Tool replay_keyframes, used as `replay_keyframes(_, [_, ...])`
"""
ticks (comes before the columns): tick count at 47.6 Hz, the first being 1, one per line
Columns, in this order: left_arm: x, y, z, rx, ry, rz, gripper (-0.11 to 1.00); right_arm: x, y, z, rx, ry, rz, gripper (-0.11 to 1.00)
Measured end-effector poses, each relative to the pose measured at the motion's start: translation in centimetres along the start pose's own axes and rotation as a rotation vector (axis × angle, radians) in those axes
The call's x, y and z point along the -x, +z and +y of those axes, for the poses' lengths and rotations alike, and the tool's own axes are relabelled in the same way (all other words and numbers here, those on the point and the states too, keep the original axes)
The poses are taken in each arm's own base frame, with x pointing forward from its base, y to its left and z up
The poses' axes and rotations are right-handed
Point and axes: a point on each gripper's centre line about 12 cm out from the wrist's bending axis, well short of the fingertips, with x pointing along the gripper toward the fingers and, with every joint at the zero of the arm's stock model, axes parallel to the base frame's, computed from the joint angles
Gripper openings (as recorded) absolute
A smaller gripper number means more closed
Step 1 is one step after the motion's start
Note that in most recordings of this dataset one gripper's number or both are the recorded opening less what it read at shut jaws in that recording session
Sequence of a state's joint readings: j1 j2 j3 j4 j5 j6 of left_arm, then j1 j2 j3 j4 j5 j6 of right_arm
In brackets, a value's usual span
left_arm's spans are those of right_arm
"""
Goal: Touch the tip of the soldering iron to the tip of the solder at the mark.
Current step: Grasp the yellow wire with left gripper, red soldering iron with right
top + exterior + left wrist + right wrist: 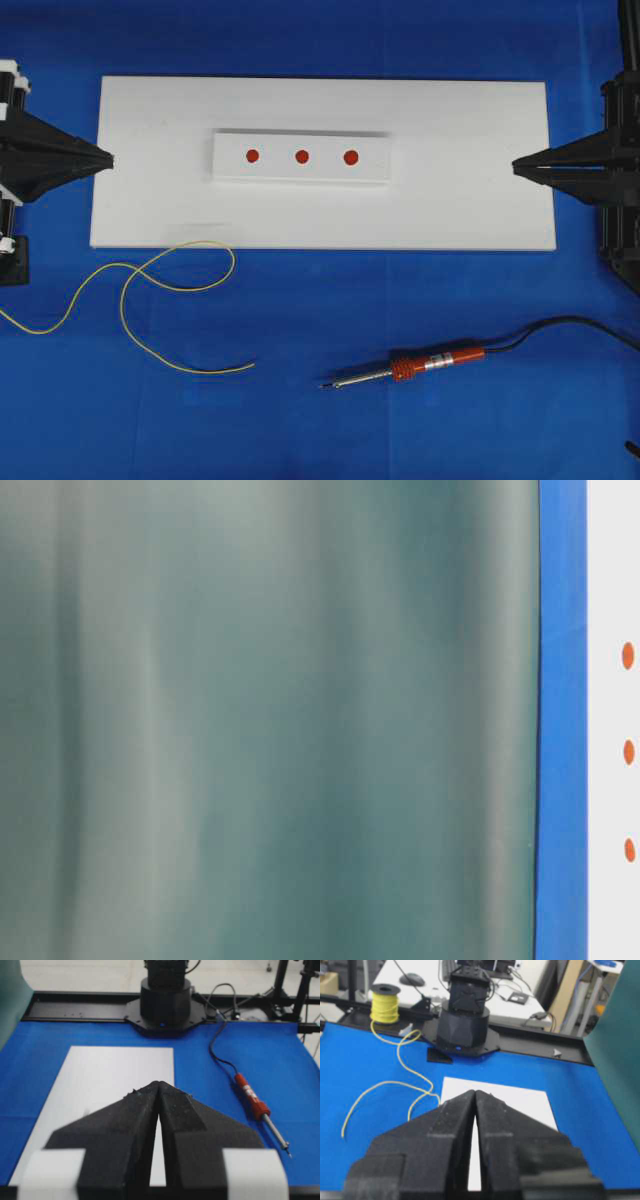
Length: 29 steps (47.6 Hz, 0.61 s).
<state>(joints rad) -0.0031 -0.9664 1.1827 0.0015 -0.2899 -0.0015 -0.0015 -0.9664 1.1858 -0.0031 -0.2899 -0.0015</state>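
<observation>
Nothing is done yet. My left gripper (108, 158) and right gripper (516, 165) have their fingers together, empty. The soldering iron (420, 367) lies at five o'clock on the worktop (330, 330), the solder (135, 274) at seven, marks (301, 156) untouched.

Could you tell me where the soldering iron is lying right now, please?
In the overhead view the soldering iron lies on the blue cloth, near the right, below the white board, tip pointing left toward the solder.
</observation>
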Motion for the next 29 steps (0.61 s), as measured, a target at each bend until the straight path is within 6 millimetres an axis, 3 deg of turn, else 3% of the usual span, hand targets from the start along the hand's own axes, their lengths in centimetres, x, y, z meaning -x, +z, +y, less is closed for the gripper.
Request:
replay_keyframes(12, [0.0,-0.1,-1.6,0.019,-0.082,0.010,0.00,-0.8,-0.3,1.1,-0.017,0.052,0.083,-0.06])
replay_keyframes(20, [0.1,-0.2,-3.0,0.026,-0.151,0.006,0.00,-1.1,-1.3,3.0,-0.020,0.140,0.145,-0.06])
replay_keyframes(29, [-0.6,-1.8,-5.0,0.025,-0.239,0.066,0.00,-1.3,-2.6,5.6,-0.043,0.254,0.210,-0.02])
